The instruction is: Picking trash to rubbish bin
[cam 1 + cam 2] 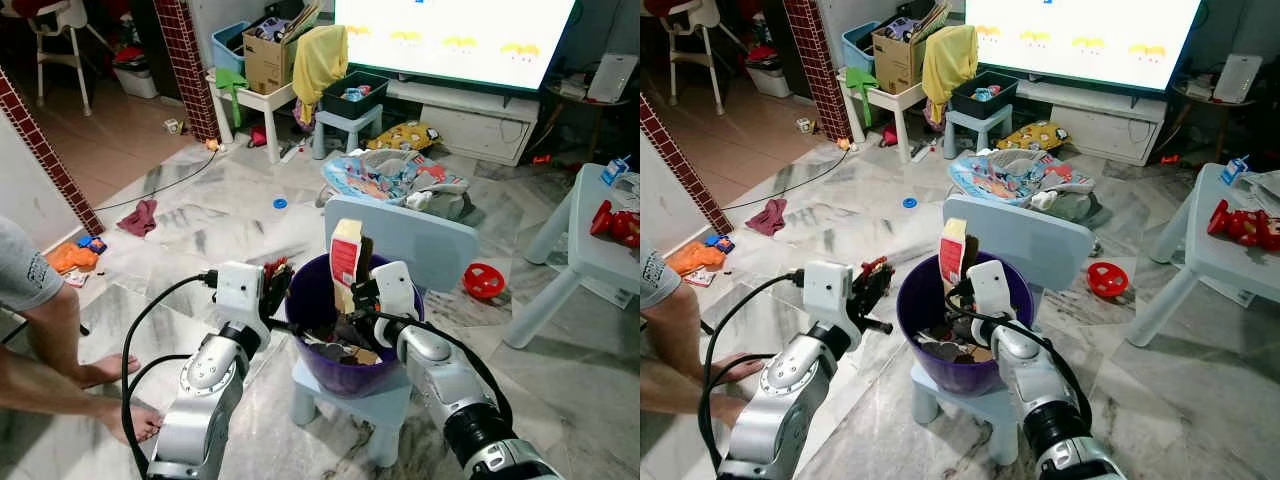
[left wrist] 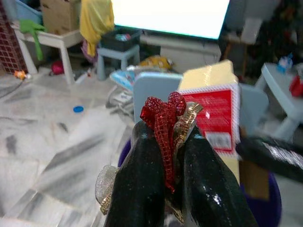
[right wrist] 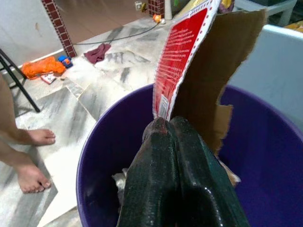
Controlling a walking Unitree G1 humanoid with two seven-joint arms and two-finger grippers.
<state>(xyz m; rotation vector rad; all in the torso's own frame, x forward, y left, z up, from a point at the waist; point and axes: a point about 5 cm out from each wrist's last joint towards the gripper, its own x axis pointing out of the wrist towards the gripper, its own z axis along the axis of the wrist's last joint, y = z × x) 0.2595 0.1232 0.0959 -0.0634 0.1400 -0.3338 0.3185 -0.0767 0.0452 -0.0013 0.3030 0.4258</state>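
A red mesh ribbon (image 2: 163, 124) is pinched between the left gripper (image 1: 272, 288) fingers at frame centre, beside the purple bin (image 1: 312, 300). The right gripper (image 3: 176, 142) is pressed shut inside it, against the red carton (image 3: 182, 56).

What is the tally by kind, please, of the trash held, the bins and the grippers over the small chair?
Held trash: 2, a red mesh ribbon in the left gripper and a red-and-cream carton in the right gripper
Bins: 1, the purple bin
Grippers: 2
Total: 5
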